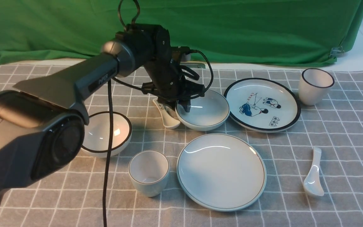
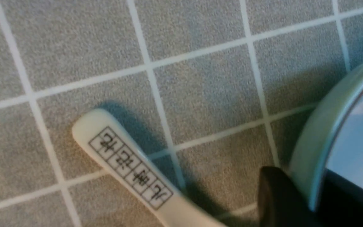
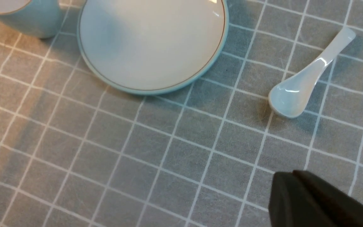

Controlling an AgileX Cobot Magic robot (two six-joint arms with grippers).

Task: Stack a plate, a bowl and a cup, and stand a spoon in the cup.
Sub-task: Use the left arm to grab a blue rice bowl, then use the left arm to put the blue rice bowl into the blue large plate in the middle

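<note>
- Straddling the bowl [image 1: 206,110] rim at its 9 o'clock, left fingers [image 1: 186,106] clamp it.
- Pressed together, right fingers [image 3: 298,198] hover at the spoon's [image 1: 314,176] 4 o'clock.

Left of plate [image 1: 221,171], cup [image 1: 149,172]; behind, bowl [image 1: 203,110]

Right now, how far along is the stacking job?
Nothing is stacked yet. In hand: the left hand straddles the rim of the bowl, which sits on the cloth; a firm grip is unclear. Left to do: bowl onto the plate, cup into the bowl, spoon stood in the cup.
</note>
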